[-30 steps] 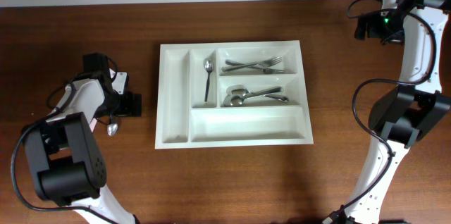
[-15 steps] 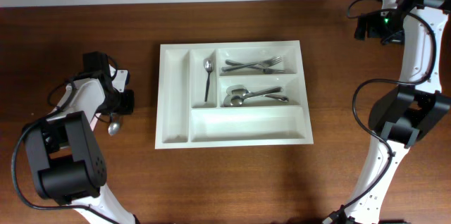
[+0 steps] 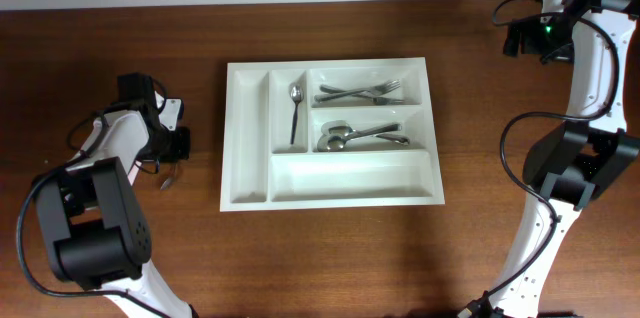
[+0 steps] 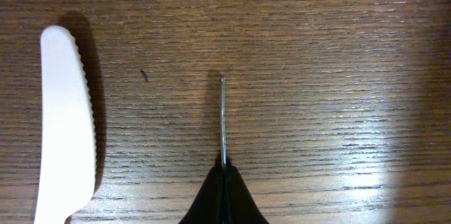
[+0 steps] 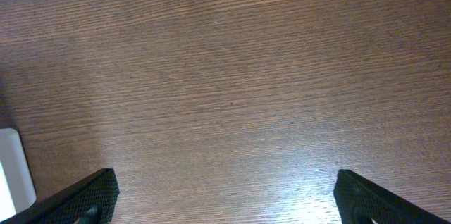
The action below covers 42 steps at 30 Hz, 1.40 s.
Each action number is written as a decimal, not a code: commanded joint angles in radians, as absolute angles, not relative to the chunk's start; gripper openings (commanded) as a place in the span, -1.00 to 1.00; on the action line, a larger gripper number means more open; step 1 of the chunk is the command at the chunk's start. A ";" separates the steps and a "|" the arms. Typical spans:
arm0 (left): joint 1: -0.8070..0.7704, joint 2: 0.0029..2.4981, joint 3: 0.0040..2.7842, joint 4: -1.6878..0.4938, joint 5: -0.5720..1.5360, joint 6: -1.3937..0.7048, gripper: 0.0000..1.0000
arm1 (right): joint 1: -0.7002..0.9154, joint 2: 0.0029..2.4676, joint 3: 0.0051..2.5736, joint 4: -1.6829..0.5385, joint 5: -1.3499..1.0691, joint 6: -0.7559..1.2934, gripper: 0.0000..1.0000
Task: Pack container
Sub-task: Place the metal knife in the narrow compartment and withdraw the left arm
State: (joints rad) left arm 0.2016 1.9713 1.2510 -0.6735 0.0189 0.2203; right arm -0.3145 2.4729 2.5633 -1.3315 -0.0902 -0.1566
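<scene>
The container [image 3: 232, 138], a white cutlery tray, lies mid-table. It holds one spoon [image 3: 295, 108] in a narrow slot, forks [image 3: 365, 91] at the top right and spoons [image 3: 358, 138] below them. To its left my left gripper [image 3: 172, 153] is shut on the handle of a metal spoon [image 3: 165, 182] lying on the wood. In the left wrist view that handle [image 4: 223, 118] shows edge-on as a thin line running out from the closed gripper [image 4: 223, 171]. My right gripper [image 5: 225, 196] is open over bare wood at the far right [image 3: 514, 38].
A white plastic knife [image 4: 67, 125] lies on the table just left of the held spoon. The tray's corner [image 5: 10, 168] shows at the left edge of the right wrist view. The long bottom compartment [image 3: 355, 173] holds nothing.
My left gripper has closed on the spoon's handle, and the spoon has tipped from flat onto its edge. The right arm has stayed still.
</scene>
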 commanded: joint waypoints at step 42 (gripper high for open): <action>-0.216 2.145 1.857 -0.970 0.404 -0.123 0.40 | -0.321 2.442 2.572 -1.332 -0.089 -0.148 0.97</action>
